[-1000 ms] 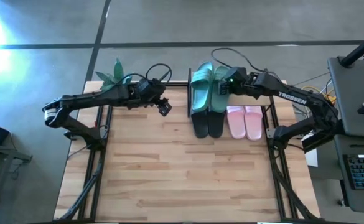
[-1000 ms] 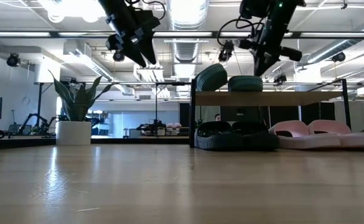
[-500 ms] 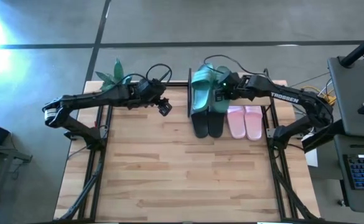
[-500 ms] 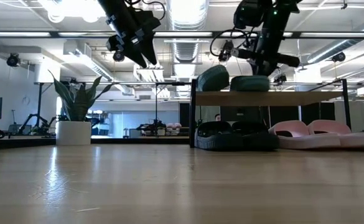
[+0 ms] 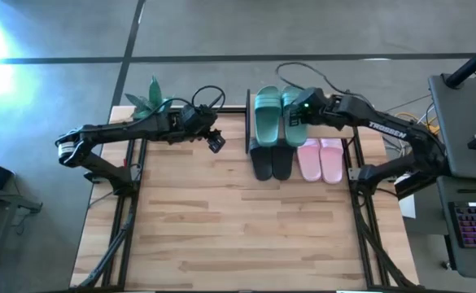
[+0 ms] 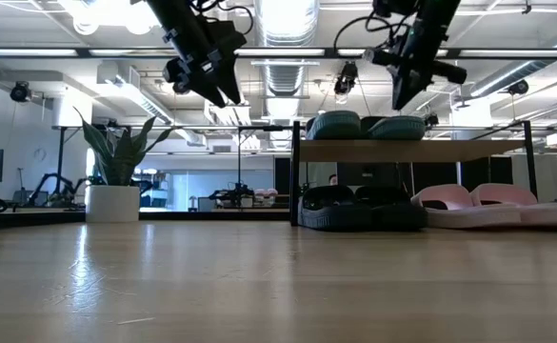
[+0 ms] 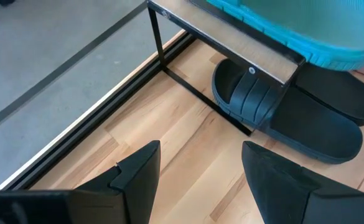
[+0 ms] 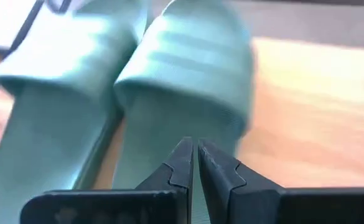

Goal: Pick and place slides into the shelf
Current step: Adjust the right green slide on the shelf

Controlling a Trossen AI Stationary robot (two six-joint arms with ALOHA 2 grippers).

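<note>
A light wooden tabletop [image 5: 221,228] on a grey floor is seen from above.

High view: the shelf [image 5: 249,122] stands at the far edge. Two teal-green slides [image 5: 268,115] lie side by side on its top board; two black slides [image 5: 271,163] poke out from under it at the near side; two pale pink slides [image 5: 320,159] lie just beside the black pair, on the side away from the left arm. The right gripper [image 5: 296,116] is held over the teal pair, the left gripper [image 5: 216,142] off the shelf's other end.

Low view: six slides are counted, teal on the upper tier, black and pink below.

Left wrist view: the left gripper's fingers [image 7: 138,171] are spread, nothing held.

Right wrist view: the right gripper's fingers [image 8: 218,167] are pressed together, empty, above the teal pair.
</note>
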